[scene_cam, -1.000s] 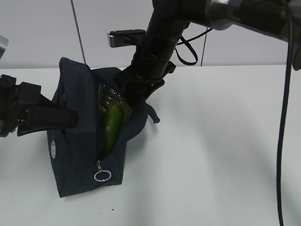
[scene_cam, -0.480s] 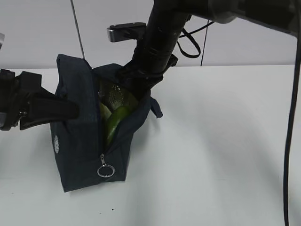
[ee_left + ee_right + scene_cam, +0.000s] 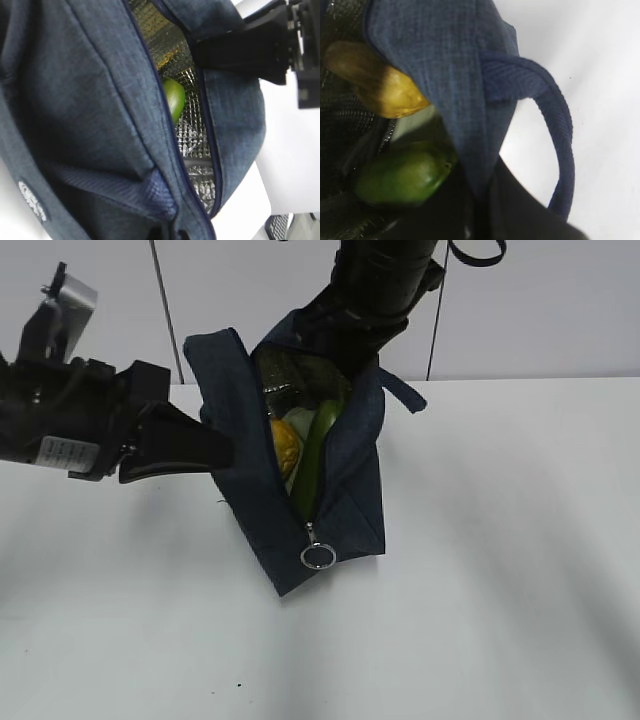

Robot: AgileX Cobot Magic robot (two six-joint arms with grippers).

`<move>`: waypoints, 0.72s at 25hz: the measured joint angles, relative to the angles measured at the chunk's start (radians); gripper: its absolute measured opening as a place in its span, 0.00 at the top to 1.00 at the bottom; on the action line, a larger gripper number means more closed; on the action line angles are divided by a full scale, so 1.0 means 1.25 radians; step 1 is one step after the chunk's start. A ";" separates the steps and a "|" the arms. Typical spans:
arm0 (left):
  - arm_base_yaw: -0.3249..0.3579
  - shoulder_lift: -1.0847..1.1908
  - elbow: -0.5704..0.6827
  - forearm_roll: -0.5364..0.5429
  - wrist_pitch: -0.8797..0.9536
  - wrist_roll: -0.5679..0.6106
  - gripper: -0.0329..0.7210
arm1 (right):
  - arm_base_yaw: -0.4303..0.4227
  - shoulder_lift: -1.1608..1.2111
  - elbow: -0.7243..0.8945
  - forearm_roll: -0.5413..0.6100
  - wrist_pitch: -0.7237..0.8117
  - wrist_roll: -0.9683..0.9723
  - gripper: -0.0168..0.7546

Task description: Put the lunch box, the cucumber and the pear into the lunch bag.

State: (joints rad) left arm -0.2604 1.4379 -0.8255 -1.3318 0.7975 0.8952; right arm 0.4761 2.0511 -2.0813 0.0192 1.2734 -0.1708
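**White table and pale wall behind it**

A white table [image 3: 480, 620] is seen across the lower part of the exterior view, its far edge running level beneath a pale wall [image 3: 560, 310]. Soft grey shadows are cast over the surface. A small dark speck [image 3: 238, 685] is found near the front edge, left of the middle. On the wall, two thin dark vertical lines [image 3: 159, 310] are seen, one toward the left and one right of the middle.
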 joint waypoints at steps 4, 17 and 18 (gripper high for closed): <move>-0.028 0.039 -0.032 -0.003 0.001 0.000 0.97 | 0.000 -0.060 0.096 -0.020 -0.002 0.014 0.97; -0.032 0.047 -0.032 0.050 0.049 0.000 0.98 | 0.000 -0.127 0.278 0.062 -0.020 0.028 0.97; -0.032 0.047 -0.032 0.050 0.050 0.000 0.98 | 0.000 -0.127 0.278 0.062 -0.021 0.028 0.97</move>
State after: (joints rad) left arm -0.3004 1.4971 -0.8657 -1.2698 0.8597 0.8952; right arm 0.4761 1.8920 -1.7342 0.0961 1.2472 -0.1363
